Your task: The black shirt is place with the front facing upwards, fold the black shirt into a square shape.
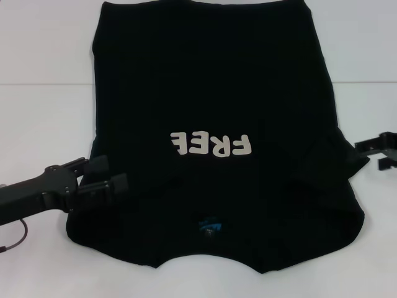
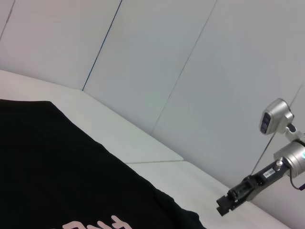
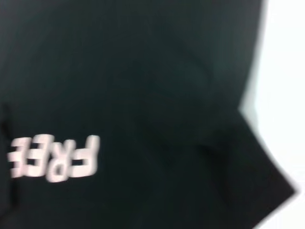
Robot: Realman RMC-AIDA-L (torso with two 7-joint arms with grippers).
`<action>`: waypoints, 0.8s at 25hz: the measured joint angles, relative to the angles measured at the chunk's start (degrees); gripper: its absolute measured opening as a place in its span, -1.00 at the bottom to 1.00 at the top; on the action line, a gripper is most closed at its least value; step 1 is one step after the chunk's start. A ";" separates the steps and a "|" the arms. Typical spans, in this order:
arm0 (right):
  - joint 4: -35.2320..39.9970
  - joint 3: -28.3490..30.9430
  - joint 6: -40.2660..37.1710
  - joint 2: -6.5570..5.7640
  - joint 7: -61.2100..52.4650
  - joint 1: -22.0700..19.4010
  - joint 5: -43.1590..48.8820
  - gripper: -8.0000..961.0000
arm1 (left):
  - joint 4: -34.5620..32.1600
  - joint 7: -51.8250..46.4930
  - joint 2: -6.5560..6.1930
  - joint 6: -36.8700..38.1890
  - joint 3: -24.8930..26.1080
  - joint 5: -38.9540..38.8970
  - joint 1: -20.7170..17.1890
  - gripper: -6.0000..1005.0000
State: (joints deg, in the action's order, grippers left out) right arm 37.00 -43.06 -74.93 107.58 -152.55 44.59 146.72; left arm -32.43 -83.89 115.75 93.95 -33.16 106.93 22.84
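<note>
The black shirt (image 1: pixel 217 112) is lying spread flat on the white desk (image 1: pixel 43 124), front up, with its white "FREE" lettering (image 1: pixel 211 144) reading upside down from the head view. That is because the collar end, marked by the small blue neck label (image 1: pixel 209 226), is pointing toward the robot and the hem is lying at the far side of the desk. Both sleeves appear to be already turned in over the body, so the cloth is forming one broad slab that widens toward the collar. Judging by that, the sideways folds are done and the lengthwise fold is what is remaining before it becomes a square.

The left pincer (image 1: pixel 107 177) is hanging above the shirt's edge on the robot's left, level with a spot just nearer the robot than the lettering. Its two dark fingers are standing wide apart, one above the other, well above the cloth. Black on black makes the gap between them hard to see, but the pincer is holding nothing. Its sideways approach suits slipping one finger under the edge to pinch it.

The right pincer (image 1: pixel 372 149) is hanging just off the shirt's opposite edge, roughly level with the lettering, apart from the cloth and holding nothing. Its fingers are showing a gap between them. Being placed on mirrored sides, the two arms look set to lift both edges together so that the fold stays even.
</note>
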 joint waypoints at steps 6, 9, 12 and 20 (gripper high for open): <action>-0.46 -0.37 2.88 0.54 -1.72 1.29 4.39 0.79 | -0.11 -0.64 -0.13 0.00 0.02 1.35 0.31 0.80; -0.69 -0.51 4.60 0.74 -2.01 1.58 4.57 0.79 | -0.26 -0.66 -0.13 0.00 0.03 1.43 0.23 0.80; -1.60 -0.29 5.71 1.16 -1.73 1.84 4.16 0.79 | -0.29 -0.66 -0.12 0.00 0.03 1.44 0.14 0.80; -2.18 0.01 0.41 2.32 1.12 4.71 1.39 0.79 | -0.14 -0.66 -0.09 0.00 0.03 1.45 0.16 0.80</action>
State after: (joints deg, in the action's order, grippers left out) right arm 34.83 -43.05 -74.52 109.90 -151.44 49.29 148.11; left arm -32.57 -84.55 115.66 93.95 -33.13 108.37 23.00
